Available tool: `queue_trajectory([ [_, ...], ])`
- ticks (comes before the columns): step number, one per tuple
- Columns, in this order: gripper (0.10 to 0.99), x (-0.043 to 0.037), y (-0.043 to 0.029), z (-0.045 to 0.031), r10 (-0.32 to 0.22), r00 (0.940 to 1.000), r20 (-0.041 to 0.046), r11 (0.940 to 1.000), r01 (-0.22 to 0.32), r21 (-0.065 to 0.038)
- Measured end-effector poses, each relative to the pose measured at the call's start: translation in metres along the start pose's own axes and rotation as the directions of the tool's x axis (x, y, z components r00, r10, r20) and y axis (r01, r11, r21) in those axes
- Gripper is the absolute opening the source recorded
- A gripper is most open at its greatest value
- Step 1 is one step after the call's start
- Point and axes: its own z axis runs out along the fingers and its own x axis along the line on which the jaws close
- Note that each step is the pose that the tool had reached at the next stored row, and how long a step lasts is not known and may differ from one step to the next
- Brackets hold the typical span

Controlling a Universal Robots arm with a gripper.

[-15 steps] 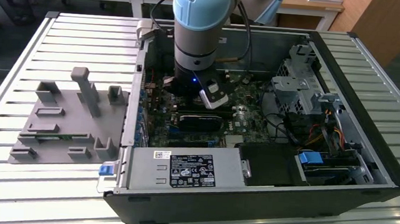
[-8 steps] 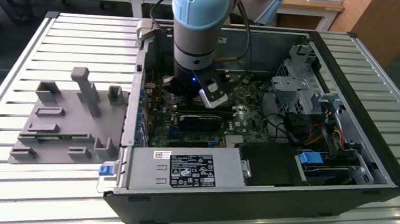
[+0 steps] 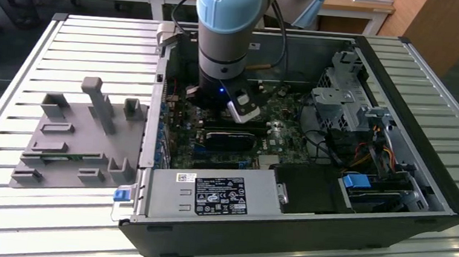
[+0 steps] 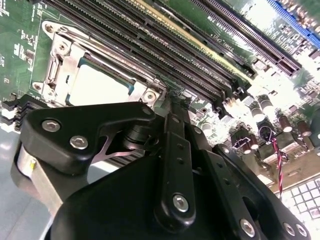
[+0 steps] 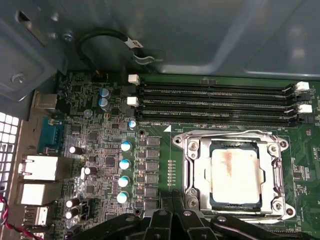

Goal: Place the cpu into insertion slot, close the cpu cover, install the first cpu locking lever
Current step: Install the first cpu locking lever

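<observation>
Hovering over the motherboard [image 3: 245,135] inside the open PC case [image 3: 387,194], the gripper [image 4: 172,102] points down just beside the insertion slot [image 5: 192,165]. Fingers look pressed together: in the second wrist view the linkages converge to one narrow tip with nothing between them. In the first wrist view the tips sit at the socket's near edge, off toward the corner on the capacitor side, not over the chip.

The cpu [image 5: 235,176] is already seated in the socket, tan-silver top face up, flat, square to the frame. The cpu cover [image 5: 199,172] appears to lie down around it, its window framing the chip, so I'd judge steps one and two done.

Key relation: the socket lies just to the right of the fingertips in the first wrist view. Thin wire levers run along the frame's edges; one bar [image 5: 225,134] follows the side nearest the memory slots. Can't tell which lever is latched or free.

In the second wrist view the tip sits just by the frame's corner screw [image 4: 150,95]; contact with metal can't be confirmed.
</observation>
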Motion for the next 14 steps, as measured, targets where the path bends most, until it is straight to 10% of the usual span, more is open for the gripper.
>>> queue_trajectory([
  [14,0.106,0.0022,0.0027,-0.0001,0.000,1.0000,-0.0002,1.0000,0.000,-0.002],
])
